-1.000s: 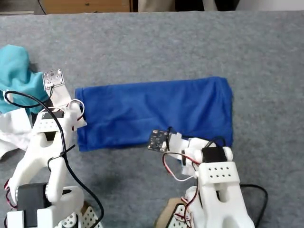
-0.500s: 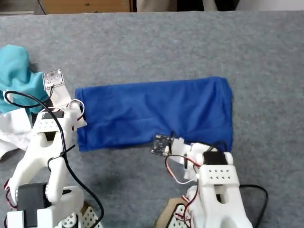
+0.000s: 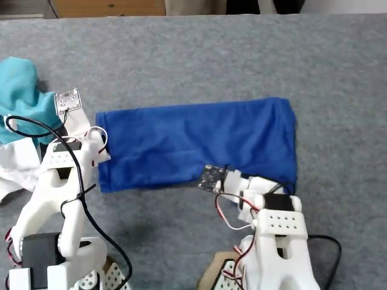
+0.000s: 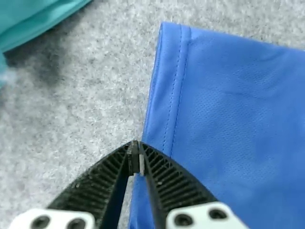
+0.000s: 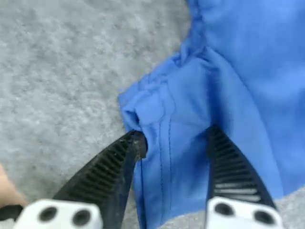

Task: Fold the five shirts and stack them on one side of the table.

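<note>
A blue shirt (image 3: 193, 142), folded into a long band, lies across the middle of the grey table. My left gripper (image 3: 100, 140) sits at the band's left end. In the left wrist view this gripper (image 4: 135, 158) is shut, with the hem of the blue shirt (image 4: 228, 95) flat under its tips. My right arm (image 3: 275, 211) stands at the band's near right corner. There my right gripper (image 5: 176, 136) is open, its fingers straddling the bunched corner of the blue shirt (image 5: 190, 109).
A teal shirt (image 3: 21, 96) and a white shirt (image 3: 15, 166) lie in a heap at the left edge, behind the left arm; the teal shirt (image 4: 33, 19) lies close to the left gripper. Bare grey table (image 3: 211, 60) stretches beyond the blue shirt and to its right.
My right arm has shifted to the right along the shirt's near edge, toward the near right corner. The left arm and the shirt have kept still.
</note>
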### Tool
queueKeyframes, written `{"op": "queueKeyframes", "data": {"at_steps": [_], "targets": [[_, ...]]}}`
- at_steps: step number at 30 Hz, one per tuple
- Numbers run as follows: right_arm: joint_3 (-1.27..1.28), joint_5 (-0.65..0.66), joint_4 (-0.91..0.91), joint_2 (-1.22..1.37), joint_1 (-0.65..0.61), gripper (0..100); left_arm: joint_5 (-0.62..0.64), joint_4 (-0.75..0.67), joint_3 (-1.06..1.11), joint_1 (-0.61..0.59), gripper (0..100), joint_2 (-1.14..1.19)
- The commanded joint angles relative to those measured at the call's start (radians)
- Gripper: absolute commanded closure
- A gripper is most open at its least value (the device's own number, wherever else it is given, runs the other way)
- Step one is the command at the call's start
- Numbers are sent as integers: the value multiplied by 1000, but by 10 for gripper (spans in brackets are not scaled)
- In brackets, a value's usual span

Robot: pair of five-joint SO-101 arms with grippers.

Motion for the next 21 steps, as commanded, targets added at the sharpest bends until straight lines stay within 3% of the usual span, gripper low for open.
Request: {"op": "queueKeyframes", "data": {"at_steps": [1, 7, 15, 21], "targets": [[-22, 25, -23, 5, 42, 766, -6, -15, -5, 9, 981, -42], [-24, 25, -20, 73, 39, 765, -6, -15, -5, 9, 981, -42], [-237, 25, 32, 473, -4, 776, -6, -15, -5, 9, 981, -42], [-447, 25, 37, 754, -4, 957, -6, -15, -5, 8, 981, -42]]}}
